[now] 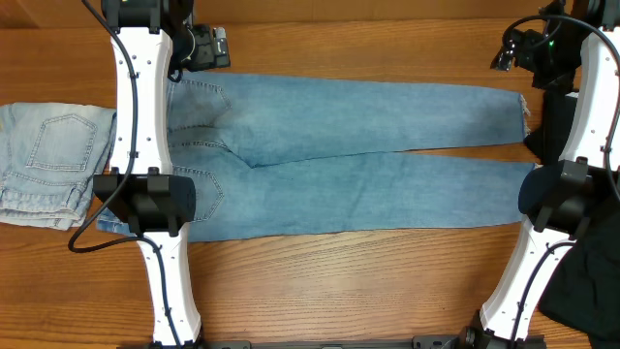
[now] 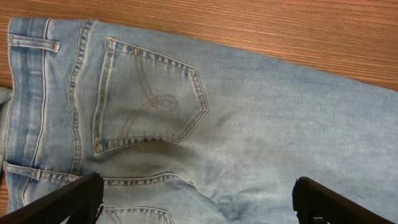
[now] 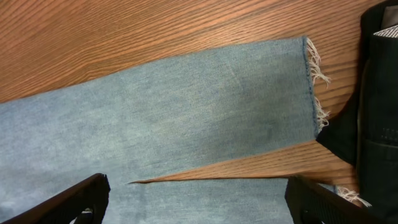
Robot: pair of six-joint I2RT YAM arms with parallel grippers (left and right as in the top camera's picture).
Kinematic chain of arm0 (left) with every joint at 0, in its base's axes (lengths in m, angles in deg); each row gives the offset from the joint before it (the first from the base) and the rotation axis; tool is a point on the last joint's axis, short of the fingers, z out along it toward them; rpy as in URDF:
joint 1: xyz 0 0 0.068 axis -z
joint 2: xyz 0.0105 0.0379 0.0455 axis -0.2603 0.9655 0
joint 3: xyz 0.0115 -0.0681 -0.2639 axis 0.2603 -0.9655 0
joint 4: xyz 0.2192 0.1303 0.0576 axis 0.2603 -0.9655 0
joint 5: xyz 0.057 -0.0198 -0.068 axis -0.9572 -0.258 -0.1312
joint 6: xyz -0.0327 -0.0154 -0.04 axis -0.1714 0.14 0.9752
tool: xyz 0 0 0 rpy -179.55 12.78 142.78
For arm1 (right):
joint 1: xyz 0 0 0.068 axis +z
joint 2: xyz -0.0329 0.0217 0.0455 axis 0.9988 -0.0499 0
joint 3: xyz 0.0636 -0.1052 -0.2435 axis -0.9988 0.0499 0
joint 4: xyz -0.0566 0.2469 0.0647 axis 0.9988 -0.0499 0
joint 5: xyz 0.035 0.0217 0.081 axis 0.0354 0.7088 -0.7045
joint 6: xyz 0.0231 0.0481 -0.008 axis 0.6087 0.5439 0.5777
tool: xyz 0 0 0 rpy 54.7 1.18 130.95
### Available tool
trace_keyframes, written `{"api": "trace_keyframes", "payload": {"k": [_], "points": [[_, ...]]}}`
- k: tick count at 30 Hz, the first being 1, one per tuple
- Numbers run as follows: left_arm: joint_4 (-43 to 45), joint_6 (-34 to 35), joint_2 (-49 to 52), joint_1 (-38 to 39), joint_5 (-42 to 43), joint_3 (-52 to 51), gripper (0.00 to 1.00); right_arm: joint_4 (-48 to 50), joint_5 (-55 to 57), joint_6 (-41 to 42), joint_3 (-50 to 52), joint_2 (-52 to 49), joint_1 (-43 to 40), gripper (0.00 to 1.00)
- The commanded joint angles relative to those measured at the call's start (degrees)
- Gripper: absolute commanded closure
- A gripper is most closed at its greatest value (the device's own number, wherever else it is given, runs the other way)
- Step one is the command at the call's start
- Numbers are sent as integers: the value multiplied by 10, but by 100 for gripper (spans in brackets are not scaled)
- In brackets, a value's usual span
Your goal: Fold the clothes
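Observation:
The medium-blue jeans (image 1: 368, 116) lie flat across the table, back side up, with the waist at the left and both legs stretched to the right. My left gripper (image 1: 208, 47) hovers at the far edge by the seat. In the left wrist view it (image 2: 199, 199) is open and empty above the seat, and the back pocket (image 2: 149, 102) with curved stitching lies ahead. My right gripper (image 1: 513, 50) hovers at the far right near the leg ends. In the right wrist view it (image 3: 199, 199) is open and empty above the two legs, and the frayed hem (image 3: 311, 81) lies ahead.
A folded pair of paler light-blue jeans (image 1: 48, 160) lies at the left edge, touching the waist. A black garment (image 1: 591, 281) lies at the right, and part of it (image 3: 373, 124) lies right beside the frayed hem. Bare wooden table (image 1: 339, 281) lies in front.

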Motion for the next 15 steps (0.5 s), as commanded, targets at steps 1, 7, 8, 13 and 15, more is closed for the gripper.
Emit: {"api": "trace_keyframes", "payload": {"k": [1,7,8,13,15], "points": [[24,-4,-3,-15,-15,11,0,-1,-10,0,-18,8,1,3],[42,-4,-3,-34,-25,10,0,-17,-16,0,-18,8,1,0],[41,-10,-3,-34,-25,10,0,-24,-16,0,-18,8,1,0],[60,-18,-3,-35,-40,10,0,-28,-16,32,-18,8,1,0],[84,-10,-3,-36,-53,10,0,-19,8,32,-18,8,1,0]]}}
